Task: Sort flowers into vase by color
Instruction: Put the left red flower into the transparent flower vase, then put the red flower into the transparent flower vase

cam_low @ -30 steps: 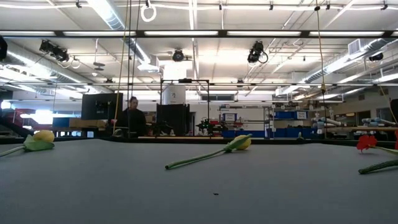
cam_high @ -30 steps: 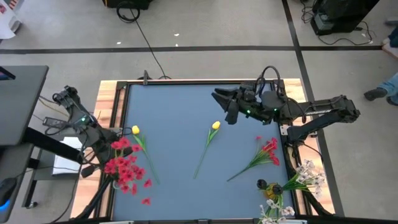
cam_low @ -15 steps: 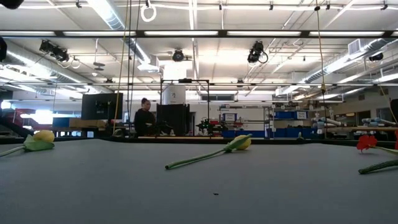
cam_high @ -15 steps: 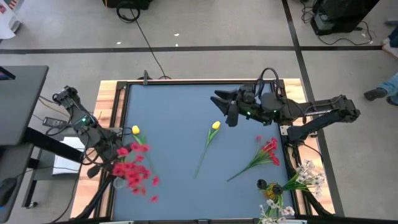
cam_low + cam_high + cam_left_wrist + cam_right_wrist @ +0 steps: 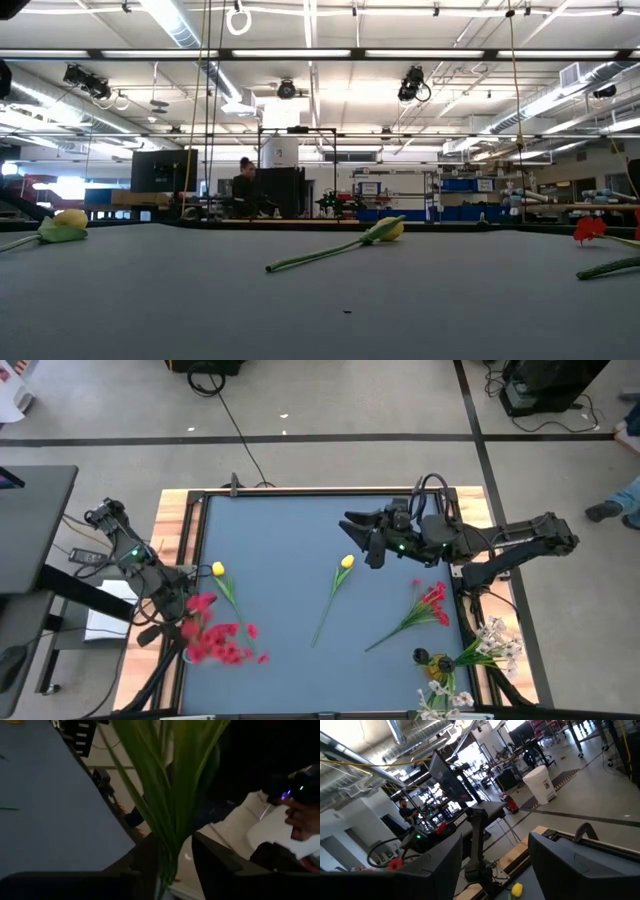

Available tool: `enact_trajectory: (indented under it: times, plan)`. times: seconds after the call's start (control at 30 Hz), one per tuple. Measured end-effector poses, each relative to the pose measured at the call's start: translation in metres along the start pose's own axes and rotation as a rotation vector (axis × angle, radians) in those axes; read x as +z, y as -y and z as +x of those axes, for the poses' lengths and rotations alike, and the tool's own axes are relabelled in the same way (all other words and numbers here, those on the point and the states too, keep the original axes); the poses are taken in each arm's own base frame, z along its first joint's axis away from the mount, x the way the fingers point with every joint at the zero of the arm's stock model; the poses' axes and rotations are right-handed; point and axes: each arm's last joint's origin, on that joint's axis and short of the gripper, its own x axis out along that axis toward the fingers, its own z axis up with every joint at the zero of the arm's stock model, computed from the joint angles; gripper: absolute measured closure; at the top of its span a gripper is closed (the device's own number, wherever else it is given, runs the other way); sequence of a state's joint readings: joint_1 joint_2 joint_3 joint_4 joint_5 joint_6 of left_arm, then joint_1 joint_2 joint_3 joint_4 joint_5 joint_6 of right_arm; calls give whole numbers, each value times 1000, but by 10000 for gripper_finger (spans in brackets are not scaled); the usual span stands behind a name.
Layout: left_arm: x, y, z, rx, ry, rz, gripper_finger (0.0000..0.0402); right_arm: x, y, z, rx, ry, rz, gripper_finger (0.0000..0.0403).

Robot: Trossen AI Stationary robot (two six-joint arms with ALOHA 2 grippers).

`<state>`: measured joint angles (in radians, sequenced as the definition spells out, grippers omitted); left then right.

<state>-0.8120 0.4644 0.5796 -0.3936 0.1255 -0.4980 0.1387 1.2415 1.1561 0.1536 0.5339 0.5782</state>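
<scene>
My left gripper (image 5: 172, 628) is at the table's near left edge, opening around a bunch of red blossoms (image 5: 220, 636) with green leaves (image 5: 170, 780). The blossoms stick out over the table's near left part. My right gripper (image 5: 349, 522) hangs open over the far right part, just beyond a yellow tulip (image 5: 346, 562) lying mid-table. A second yellow tulip (image 5: 218, 569) lies on the left and a red cluster (image 5: 432, 598) on the right. White sprays (image 5: 492, 644) stand at the near right corner. My left gripper is loosening its two fingers from the red bunch at the narrow green base of its leaves (image 5: 169, 862). The leaves fan out beyond the fingers. Whether the blossoms touch the table I cannot tell.
The low view shows the left tulip (image 5: 62, 224), the middle tulip (image 5: 385, 230) and the red cluster (image 5: 590, 229) lying flat on the blue mat (image 5: 280, 540). A wooden frame (image 5: 170, 520) borders the mat. A person (image 5: 243, 185) is in the room far behind.
The red bunch in my left gripper has swung: its blossoms, spread along the table's left edge toward the near side a second ago, now point across toward the table's right. The person in the background has walked to the right.
</scene>
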Motion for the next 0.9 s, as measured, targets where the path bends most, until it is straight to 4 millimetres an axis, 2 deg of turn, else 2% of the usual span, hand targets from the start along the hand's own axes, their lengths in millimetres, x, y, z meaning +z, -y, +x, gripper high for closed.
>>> enact_trajectory:
  times: [0.2, 0.47, 0.53, 0.63, 0.77, 0.9]
  plan:
    - [4, 2, -4, 6, -11, 98, 243, -1, -2, -1, 4, -3, 12, 170]
    - [19, 12, -36, 154, -108, 112, 254, -6, 4, -1, -68, -35, 54, 170]
    - [25, 15, -46, 211, -105, 114, 259, -13, 13, -1, -139, -104, 113, 170]
    - [38, 20, -60, 312, -10, 127, 266, -28, 32, -4, -291, -273, 221, 170]
    - [56, 22, -77, 582, 197, 118, 269, -44, 56, -19, -559, -465, 391, 172]
    - [61, 18, -86, 835, 372, 35, 269, -53, 75, -34, -774, -620, 373, 173]
